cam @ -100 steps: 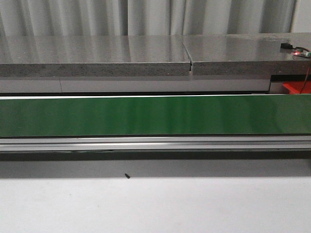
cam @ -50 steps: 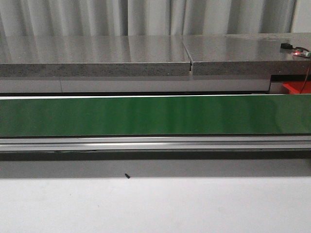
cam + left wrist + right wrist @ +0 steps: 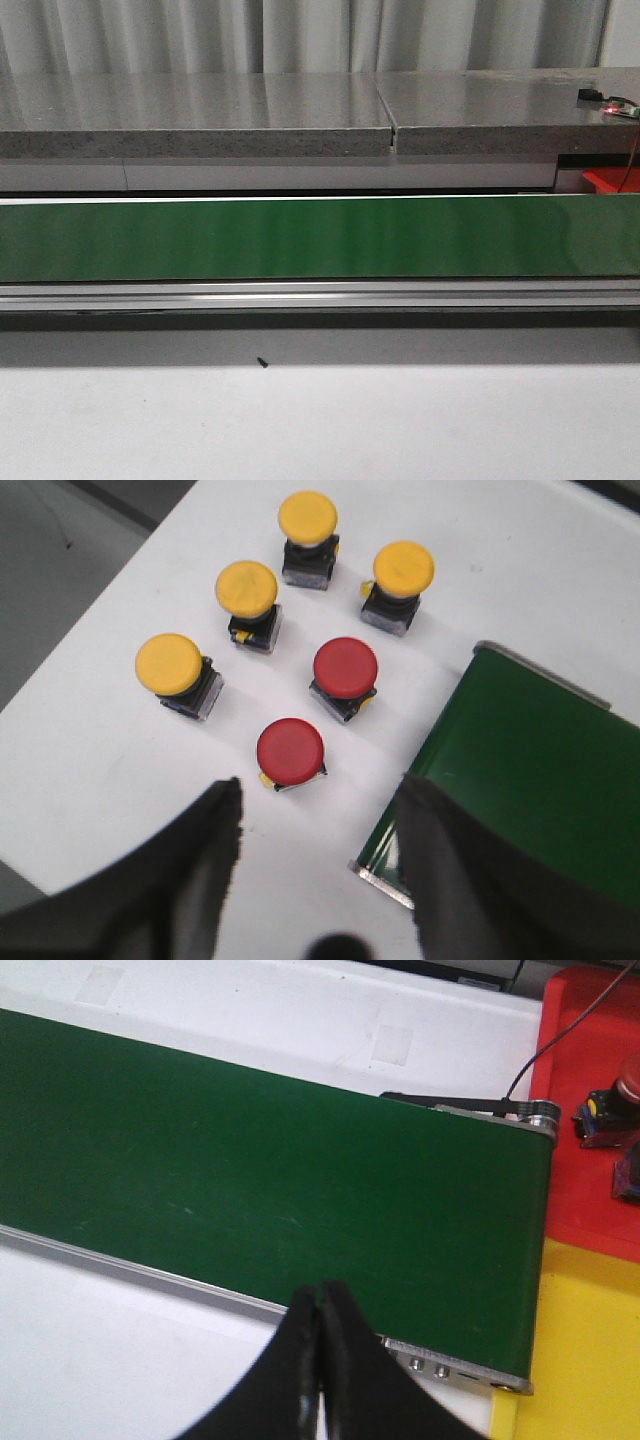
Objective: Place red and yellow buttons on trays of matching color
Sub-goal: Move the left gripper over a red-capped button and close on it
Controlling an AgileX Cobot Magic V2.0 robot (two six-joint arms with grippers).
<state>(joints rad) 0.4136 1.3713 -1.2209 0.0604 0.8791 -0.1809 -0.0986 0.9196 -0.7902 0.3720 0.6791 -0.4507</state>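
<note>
Buttons sit on the white bench (image 3: 90,770) in the left wrist view: four yellow ones (image 3: 245,587) across the upper middle, two red ones (image 3: 291,750) just below them, all upright and apart. A green belt (image 3: 540,780) fills the lower right. The left gripper (image 3: 318,825) has its jaws spread, empty. The right gripper (image 3: 320,1335) has its jaws pressed together over the belt; a red tray (image 3: 590,1100) and yellow tray (image 3: 590,1350) lie at that frame's right edge.
</note>
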